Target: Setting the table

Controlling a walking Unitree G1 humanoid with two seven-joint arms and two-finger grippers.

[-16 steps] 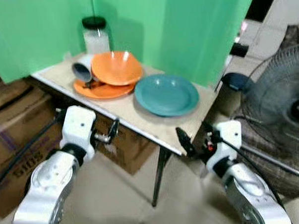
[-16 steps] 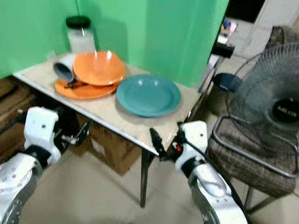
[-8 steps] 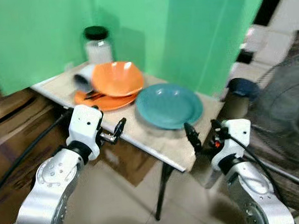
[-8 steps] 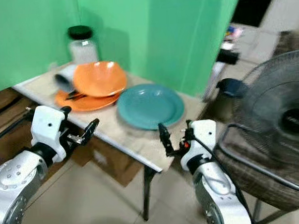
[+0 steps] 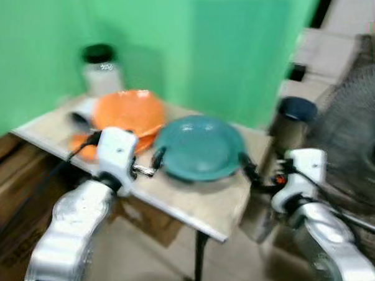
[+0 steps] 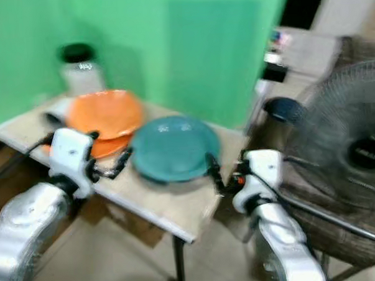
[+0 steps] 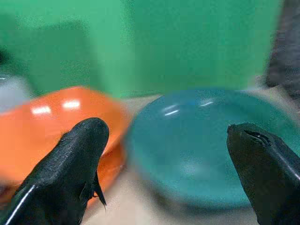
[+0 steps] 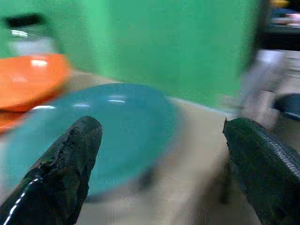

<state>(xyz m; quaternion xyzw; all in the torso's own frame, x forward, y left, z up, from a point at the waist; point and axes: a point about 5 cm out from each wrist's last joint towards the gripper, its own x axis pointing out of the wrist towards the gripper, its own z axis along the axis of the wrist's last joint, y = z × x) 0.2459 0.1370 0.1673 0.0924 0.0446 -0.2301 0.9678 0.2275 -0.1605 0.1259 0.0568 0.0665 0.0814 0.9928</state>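
A teal plate (image 5: pixel 199 146) lies on the small beige table (image 5: pixel 203 205), next to an orange bowl (image 5: pixel 127 112) stacked on an orange plate (image 5: pixel 82 147). A grey cup (image 5: pixel 80 115) lies on its side by the bowl, and a jar with a black lid (image 5: pixel 100 73) stands behind. My left gripper (image 5: pixel 156 160) is open at the plate's near left edge; its fingers (image 7: pixel 70 168) frame the bowl and teal plate (image 7: pixel 206 145). My right gripper (image 5: pixel 246 166) is open at the plate's right edge, looking across the teal plate (image 8: pixel 89 136).
A green screen (image 5: pixel 189 47) backs the table. A standing fan (image 6: pixel 355 139) and a woven chair (image 6: pixel 328 215) are at the right. A dark round object (image 5: pixel 296 108) sits beyond the table's right corner. Cardboard boxes (image 5: pixel 15 179) lie under the left side.
The view has closed in on the table and is blurred. Both grippers have moved forward to the teal plate's two sides.
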